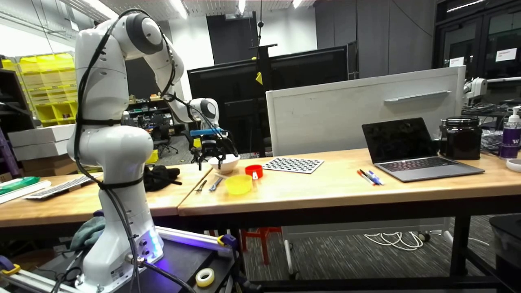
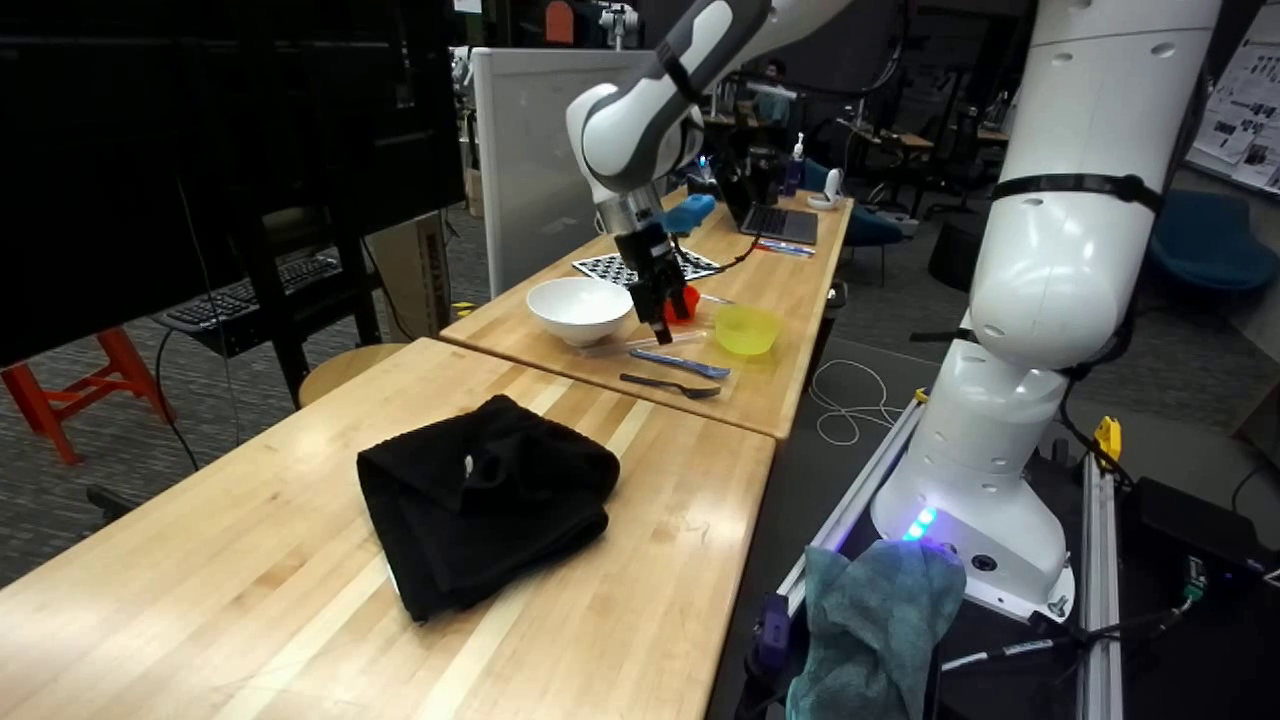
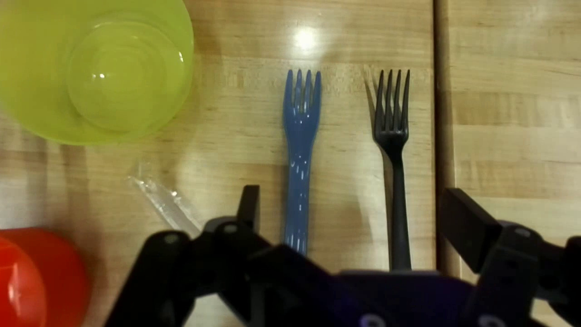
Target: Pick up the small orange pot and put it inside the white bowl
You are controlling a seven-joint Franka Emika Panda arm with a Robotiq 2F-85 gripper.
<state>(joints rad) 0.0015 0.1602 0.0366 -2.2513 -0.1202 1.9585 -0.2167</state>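
In an exterior view, the shallow round white bowl (image 2: pixel 580 305) stands left of the fingers (image 2: pixel 653 310). The black two-fingered gripper (image 3: pixel 356 215) is spread wide, holding nothing: probably the approach, calling for a sideways shift and descent. Right of the fingers, partly behind them, the small rounded red-orange pot (image 2: pixel 690 303) looks upright, glossy, plastic-like.

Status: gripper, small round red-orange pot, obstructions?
Gripper open, empty. Pot on wooden table, outside round white bowl. Translucent yellow bowl nearby, may crowd approach.

The wrist view's left edge crops the orange pot (image 3: pixel 50 277) and yellow bowl (image 3: pixel 104 72).
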